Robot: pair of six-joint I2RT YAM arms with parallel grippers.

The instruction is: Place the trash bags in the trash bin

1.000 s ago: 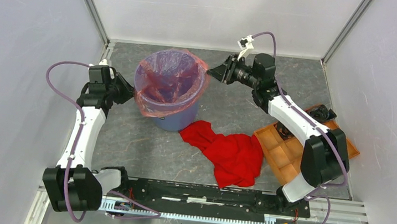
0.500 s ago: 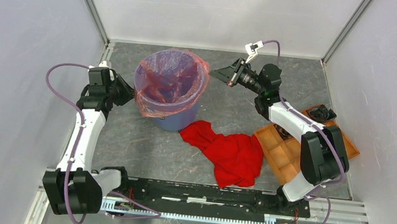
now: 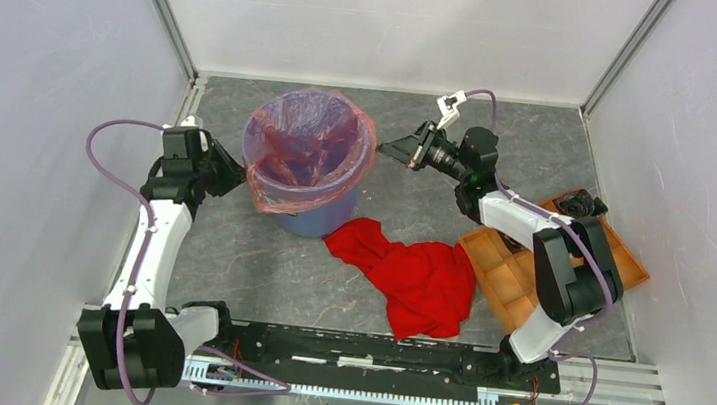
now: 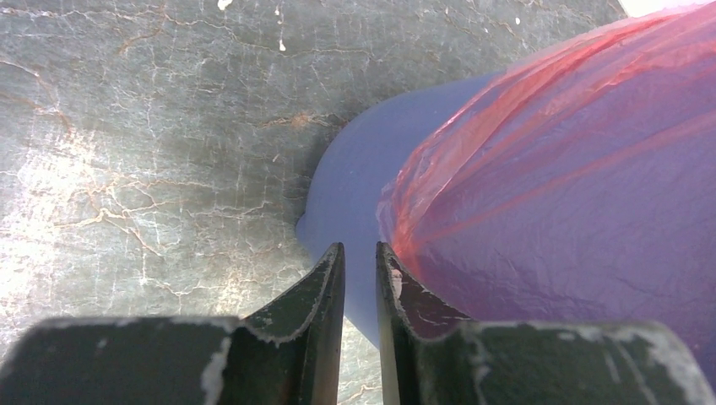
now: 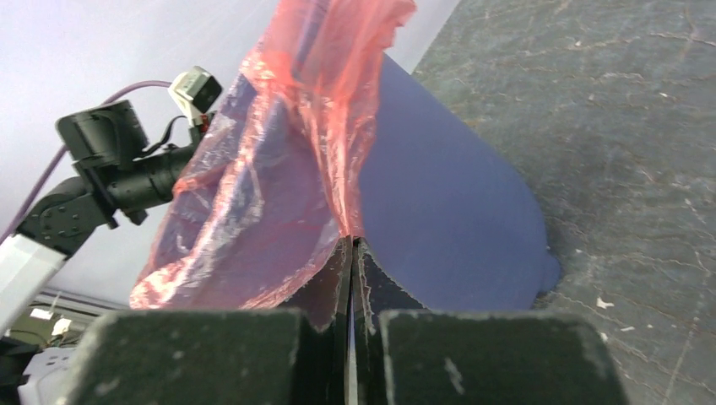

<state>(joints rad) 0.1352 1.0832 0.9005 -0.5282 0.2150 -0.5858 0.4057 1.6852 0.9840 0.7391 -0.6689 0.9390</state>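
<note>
The translucent red-orange trash bag sits inside the blue trash bin, which stands toward the far edge of the bench, left of its middle. The film lines the inner wall, and its mouth is turned out over the rim most of the way round.

The left gripper waits just beside the bin's left wall, below the folded-over film. Its jaws are a narrow slit apart, with nothing between them and only the blue wall showing through the gap. The right gripper sits just off the rim on the bin's right side, jaws clenched tight. In its own wrist view a loose flap of film stands up from the rim and runs down to the fingertips. Whether any film is caught between them cannot be told.

By the look of it, the job is all but done, with the bag in the bin and opened out. What seems left is to settle the crumpled flap on the right side and draw both arms clear.

A red cloth lies crumpled near the middle of the bench. An orange-brown compartment tray sits by the right edge, and neither is touched.
</note>
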